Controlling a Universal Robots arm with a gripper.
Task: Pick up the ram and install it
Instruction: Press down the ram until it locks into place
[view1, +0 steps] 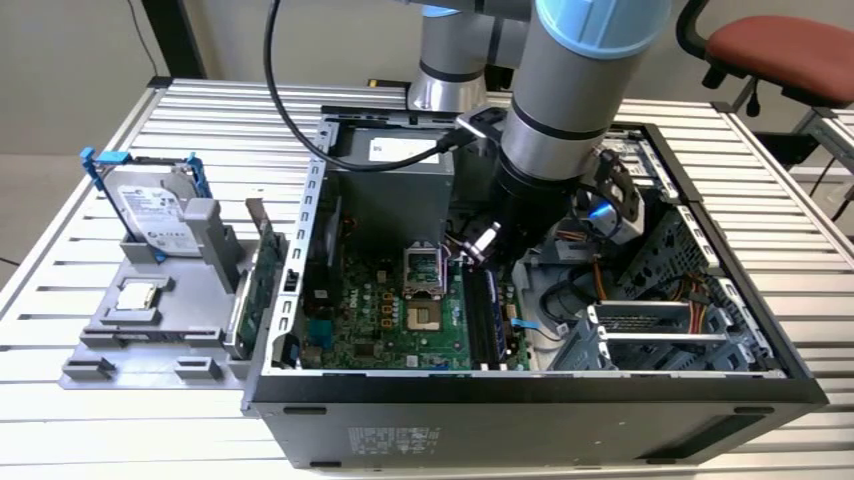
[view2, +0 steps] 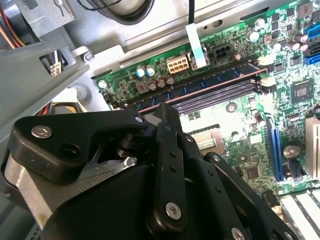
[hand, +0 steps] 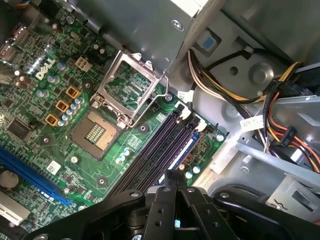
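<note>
exterior view: on the worktop (view1: 80, 440) the open case (view1: 534, 400) lies flat so its board (view1: 387, 320) faces up. the arm reaches inside; the pincer (hand: 172, 182), pressed narrow, sits above the slots (hand: 150, 155), where the ram (view2: 220, 80) stands seated.

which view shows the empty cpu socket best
The first wrist view: the CPU socket lies in plain sight from above, its metal frame flipped open and its contact grid bare. The exterior view shows the socket smaller, beside the arm. In the second wrist view the pincer's black body covers most of that part of the motherboard.
</note>
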